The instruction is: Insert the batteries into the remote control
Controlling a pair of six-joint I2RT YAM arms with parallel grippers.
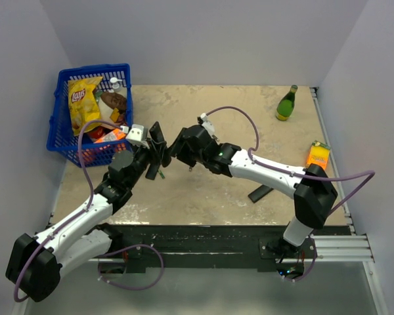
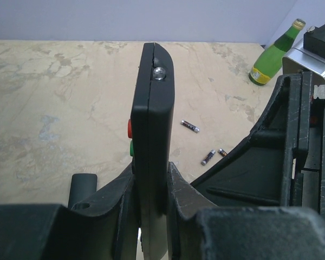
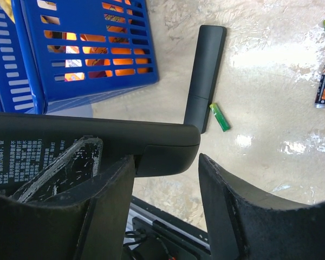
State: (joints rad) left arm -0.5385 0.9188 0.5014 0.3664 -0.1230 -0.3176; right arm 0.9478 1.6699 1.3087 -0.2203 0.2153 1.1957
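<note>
Top external: above the middle of the tabletop, toward its left edge, the left gripper (image 1: 155,155) clamps the remote control (image 1: 157,136) aloft, and the right gripper (image 1: 176,148) meets it from the right. Left wrist: the remote stands upright and edge-on, pinched between both fingers (image 2: 179,199). Three batteries (image 2: 208,157) lie loose on the tabletop beyond, with a green bottle (image 2: 273,54) farther off. Right wrist: the right jaws stand apart around the remote's rounded end, with a clear gap on one side. A second black remote (image 3: 205,76) lies beside a blue basket (image 3: 86,81).
</note>
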